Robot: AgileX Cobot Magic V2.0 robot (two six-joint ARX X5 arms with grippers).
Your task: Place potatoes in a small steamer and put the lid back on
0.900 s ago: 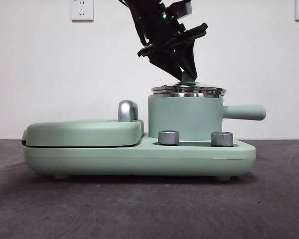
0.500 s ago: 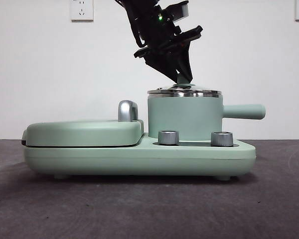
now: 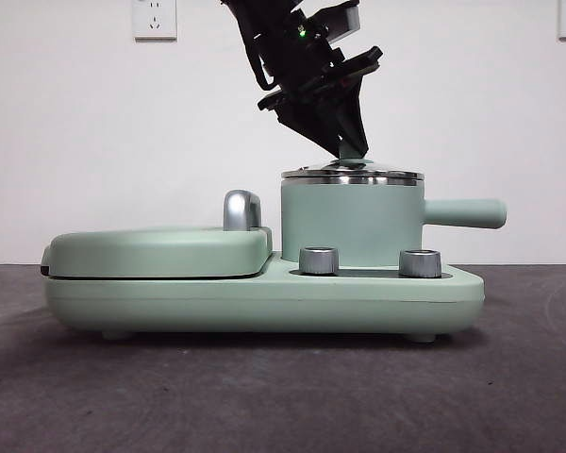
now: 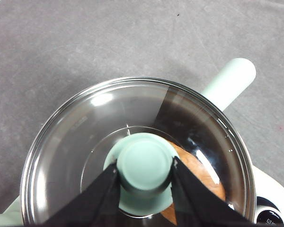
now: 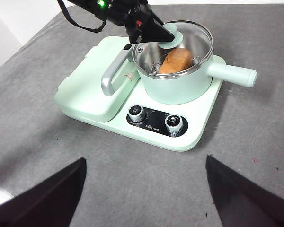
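We record one small steamer, mint-green with a steel rim and one straight side handle, seated on the right half of one mint-green cooker base on the grey desk. One lid of clear glass with a steel rim sits on the steamer rim, level in the front view. The left hand comes down from above, and its two black jaws are closed against either side of the lid's one mint-green knob. Through the glass we count one potato, orange-brown, lying inside the steamer; in the left wrist view only part of it shows under the knob. On the left half of the base lies one flat griddle cover, shut, with one steel handle at its inner edge beside the steamer. We count two steel dials on the front of the base below the steamer. The right hand hangs well apart from the cooker over bare desk, its two jaws spread wide and holding nothing. Two wall sockets show on the white wall behind.
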